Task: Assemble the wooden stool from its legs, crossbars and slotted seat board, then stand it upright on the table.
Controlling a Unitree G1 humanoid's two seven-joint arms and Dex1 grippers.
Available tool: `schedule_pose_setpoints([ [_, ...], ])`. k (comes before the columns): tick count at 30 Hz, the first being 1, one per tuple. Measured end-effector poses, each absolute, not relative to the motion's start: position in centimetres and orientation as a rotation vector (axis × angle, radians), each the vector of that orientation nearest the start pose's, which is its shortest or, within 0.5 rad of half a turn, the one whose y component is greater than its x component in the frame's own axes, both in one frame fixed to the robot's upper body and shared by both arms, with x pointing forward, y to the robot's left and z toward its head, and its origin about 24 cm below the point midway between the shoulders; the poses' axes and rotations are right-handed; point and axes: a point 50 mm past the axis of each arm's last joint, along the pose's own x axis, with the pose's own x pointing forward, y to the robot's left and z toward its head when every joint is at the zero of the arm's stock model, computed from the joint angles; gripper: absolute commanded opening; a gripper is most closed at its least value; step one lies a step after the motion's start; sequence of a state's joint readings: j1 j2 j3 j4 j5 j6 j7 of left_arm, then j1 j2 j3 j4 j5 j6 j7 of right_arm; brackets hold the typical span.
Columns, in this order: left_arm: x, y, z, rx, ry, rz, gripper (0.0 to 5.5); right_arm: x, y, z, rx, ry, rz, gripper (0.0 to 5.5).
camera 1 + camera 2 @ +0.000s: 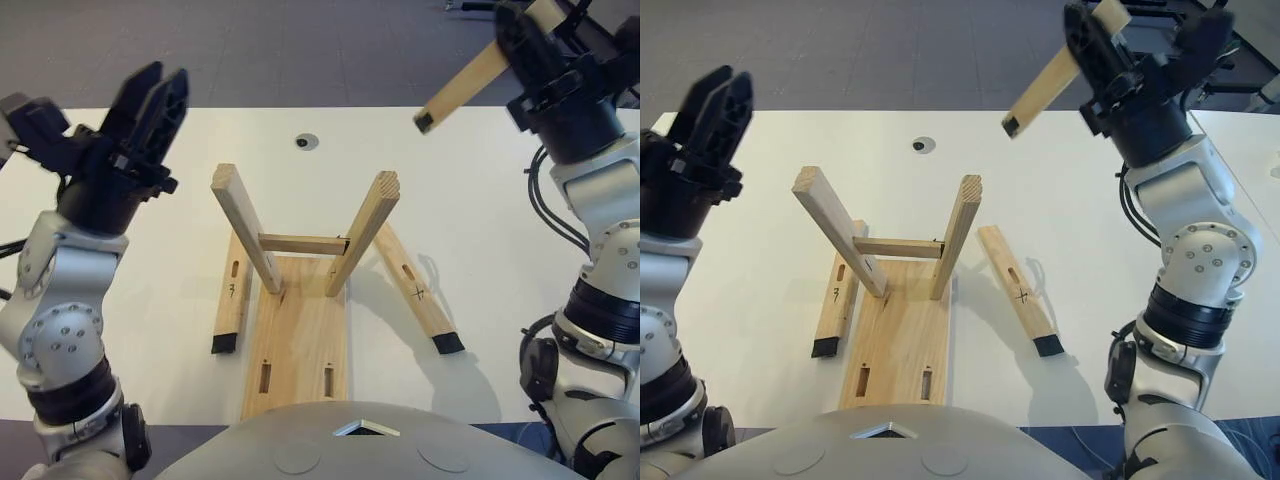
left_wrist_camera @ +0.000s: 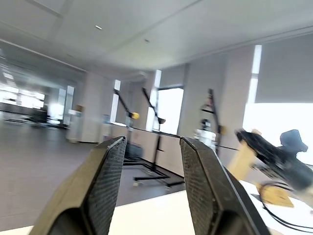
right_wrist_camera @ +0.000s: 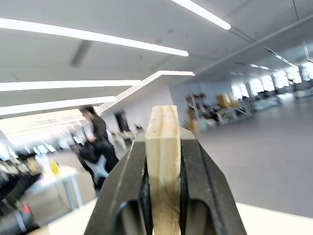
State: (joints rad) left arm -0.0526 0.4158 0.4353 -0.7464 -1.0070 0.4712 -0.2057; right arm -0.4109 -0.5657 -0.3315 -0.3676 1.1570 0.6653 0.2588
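**Stool assembly, partly built.** The white table [image 1: 480, 180] carries the slotted seat board [image 1: 300, 340], which lies flat at the middle of the near edge. The two slots at the board's near end are unfilled. The left upright leg [image 1: 245, 228] and the right upright leg [image 1: 363, 232] stand splayed in the board's far end, joined by a crossbar [image 1: 302, 243]. The left loose leg [image 1: 232, 300] lies flat just beside the board's left edge. The right loose leg [image 1: 418, 295] lies angled off its right side. The right gripper [image 3: 164, 147], held high over the far edge toward the right corner, is clamped tight on one end of a further wooden piece [image 1: 465, 88]. That piece's dark tip slants down toward the table. The left gripper [image 1: 158, 90], raised over the left edge, has its fingers parted and holds nothing. The step in hand appears to be bringing the held piece to the assembly. The next move likely calls for lowering the piece, aligning its end with a free slot and pressing it home, perhaps while the left gripper steadies the board.
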Motion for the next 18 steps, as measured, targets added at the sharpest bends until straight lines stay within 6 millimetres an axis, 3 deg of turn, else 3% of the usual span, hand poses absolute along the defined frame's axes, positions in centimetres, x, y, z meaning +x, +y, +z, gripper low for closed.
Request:
schedule_pose_setpoints([
  [3,18.1,21.2,21.6,-0.258,-0.451,-0.343,2.02,25.9,-19.8,22.5,0.292,-0.123,0.67,0.39],
  [5,17.0,21.3,21.1,-0.255,-0.441,-0.272,2.02,24.9,-19.1,20.6,0.233,-0.032,0.677,0.39],
  [14,16.4,21.3,20.7,-0.224,-0.434,-0.201,2.02,21.2,-21.6,14.6,0.079,0.144,0.465,0.39],
  [18,16.5,21.3,20.8,-0.209,-0.431,-0.204,2.02,21.1,-20.8,13.7,0.131,0.125,0.422,0.39],
])
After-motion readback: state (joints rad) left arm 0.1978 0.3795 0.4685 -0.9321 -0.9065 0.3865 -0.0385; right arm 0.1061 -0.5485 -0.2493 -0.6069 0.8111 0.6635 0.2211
